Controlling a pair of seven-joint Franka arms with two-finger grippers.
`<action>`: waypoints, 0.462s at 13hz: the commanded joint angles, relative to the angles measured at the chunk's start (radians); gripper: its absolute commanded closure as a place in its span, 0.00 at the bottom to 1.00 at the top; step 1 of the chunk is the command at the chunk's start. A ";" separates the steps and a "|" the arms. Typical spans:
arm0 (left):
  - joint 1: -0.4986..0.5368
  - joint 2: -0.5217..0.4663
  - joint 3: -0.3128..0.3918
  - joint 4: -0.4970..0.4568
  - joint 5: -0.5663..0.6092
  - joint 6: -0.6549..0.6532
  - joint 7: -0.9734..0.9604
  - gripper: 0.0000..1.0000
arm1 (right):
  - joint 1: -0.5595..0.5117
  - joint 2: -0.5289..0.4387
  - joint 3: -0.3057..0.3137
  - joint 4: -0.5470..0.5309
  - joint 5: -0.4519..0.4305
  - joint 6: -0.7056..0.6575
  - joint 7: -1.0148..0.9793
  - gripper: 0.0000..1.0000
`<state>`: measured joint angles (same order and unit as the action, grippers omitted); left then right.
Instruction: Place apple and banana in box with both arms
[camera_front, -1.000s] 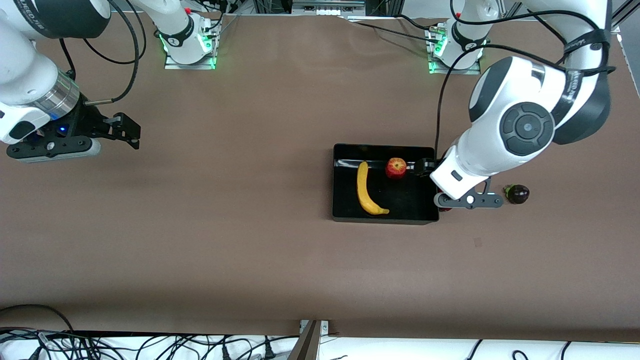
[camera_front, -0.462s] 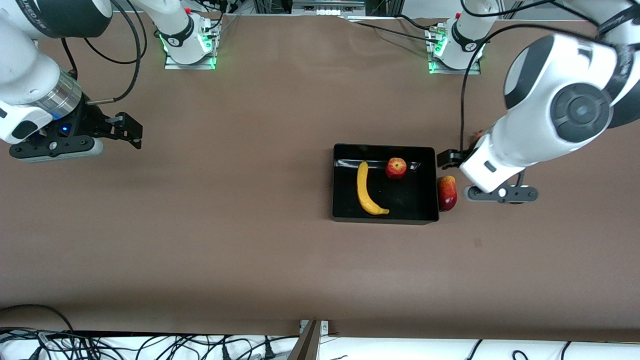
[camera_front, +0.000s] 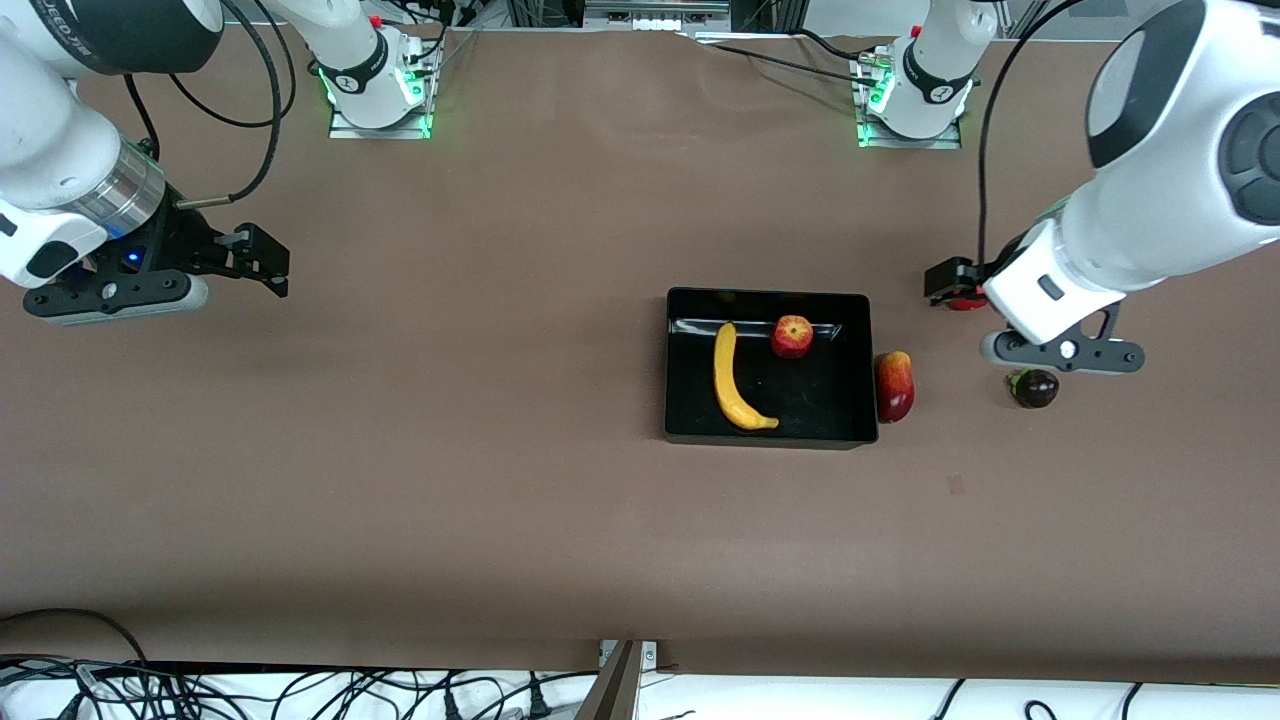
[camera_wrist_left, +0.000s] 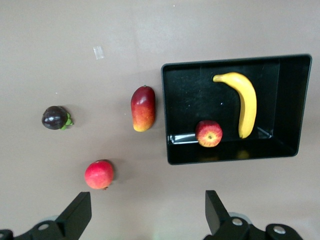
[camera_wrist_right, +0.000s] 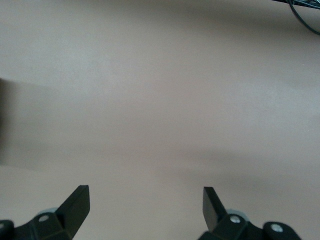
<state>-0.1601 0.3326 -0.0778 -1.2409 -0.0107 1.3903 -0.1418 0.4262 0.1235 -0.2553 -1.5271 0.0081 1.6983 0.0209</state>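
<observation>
The black box (camera_front: 768, 438) sits near the middle of the table, toward the left arm's end. In it lie the yellow banana (camera_front: 730, 380) and the small red apple (camera_front: 792, 336); the left wrist view shows the same box (camera_wrist_left: 296, 100), banana (camera_wrist_left: 248, 102) and apple (camera_wrist_left: 209, 133). My left gripper (camera_front: 948, 280) hangs open and empty over the table beside the box, above a round red fruit; its own camera shows the open left gripper (camera_wrist_left: 146, 197). My right gripper (camera_front: 268, 265) waits open over bare table at the right arm's end, and the right gripper (camera_wrist_right: 145, 194) holds nothing.
A red-yellow mango-like fruit (camera_front: 895, 386) lies against the box's outer wall. A dark purple fruit (camera_front: 1035, 388) sits farther toward the left arm's end. A deep-red round fruit (camera_wrist_left: 99, 174) lies under the left gripper. Both arm bases stand along the table's back edge.
The left arm has pulled away from the box toward its own end of the table, uncovering the mango-like fruit. The right arm has barely moved.
</observation>
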 joint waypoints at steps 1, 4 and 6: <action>0.024 -0.101 -0.011 -0.118 0.021 0.009 0.048 0.00 | 0.003 0.004 -0.002 0.018 0.018 -0.005 -0.001 0.00; 0.034 -0.235 -0.011 -0.320 0.021 0.134 0.048 0.00 | 0.003 0.004 -0.002 0.018 0.016 -0.008 -0.001 0.00; 0.034 -0.283 -0.013 -0.391 0.021 0.150 0.048 0.00 | 0.003 0.004 -0.002 0.018 0.016 -0.008 -0.003 0.00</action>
<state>-0.1366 0.1582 -0.0791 -1.4847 -0.0102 1.4919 -0.1139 0.4263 0.1235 -0.2552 -1.5268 0.0083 1.6984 0.0210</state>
